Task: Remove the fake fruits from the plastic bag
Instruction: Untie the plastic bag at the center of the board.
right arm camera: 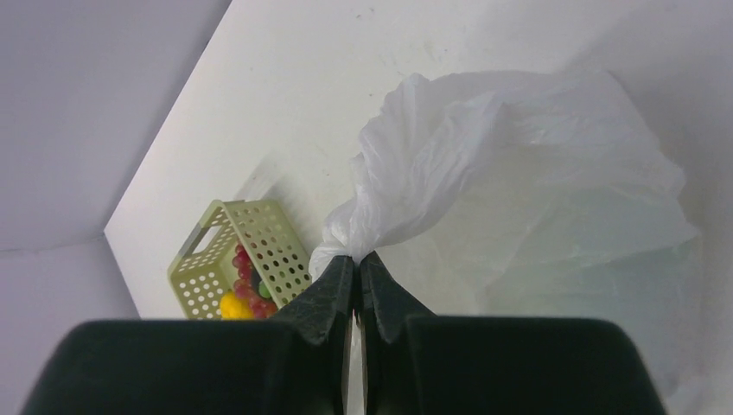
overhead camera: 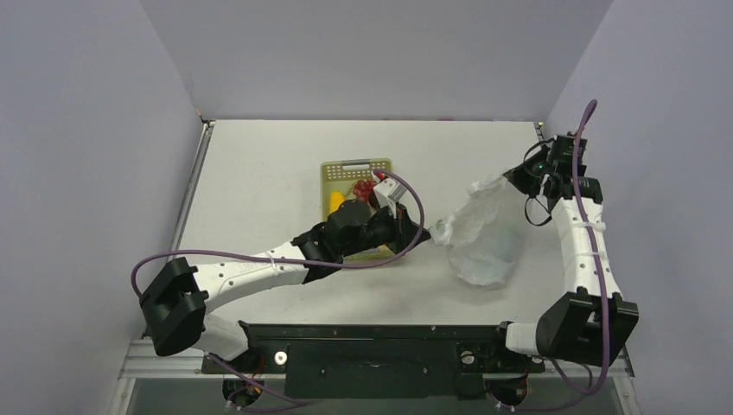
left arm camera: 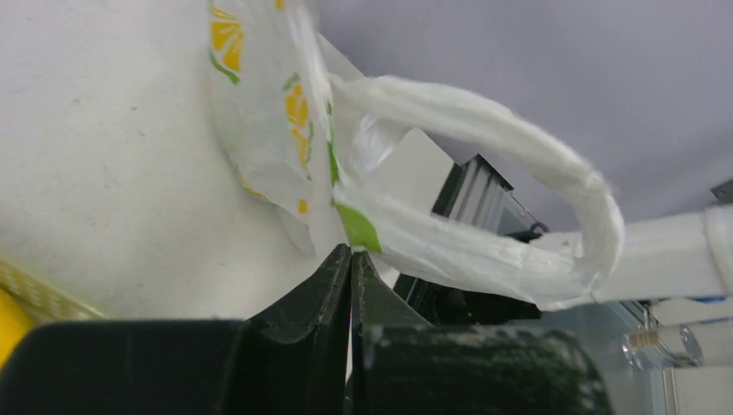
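White, crinkly film spans the gap between your two arms: the plastic bag (overhead camera: pixel 484 238) lies on the right half of the table (overhead camera: pixel 259 164), to the right of the yellow-green basket (overhead camera: pixel 356 166), with its lower part sagging onto the surface. Your left gripper (left arm camera: pixel 350 252) has its fingers pressed together on the bag's near-left edge. It grips just below a loop handle (left arm camera: pixel 536 164) that arcs free in the air, and your left wrist view shows a lemon-slice and green-leaf print on the film there. Your right gripper (right arm camera: pixel 356 258) pinches a bunched twist of the bag at its far right corner. Its fingers are closed tight on the gathered film, and the bag billows out beyond them. You cannot tell what lies inside the bag; the film shows only a pale bluish shade low down. Your left arm reaches across the near end of the basket and covers part of it. In the basket sit a yellow fruit (overhead camera: pixel 336 202) and a red fruit cluster (overhead camera: pixel 364 187), and both also show small in your right wrist view.
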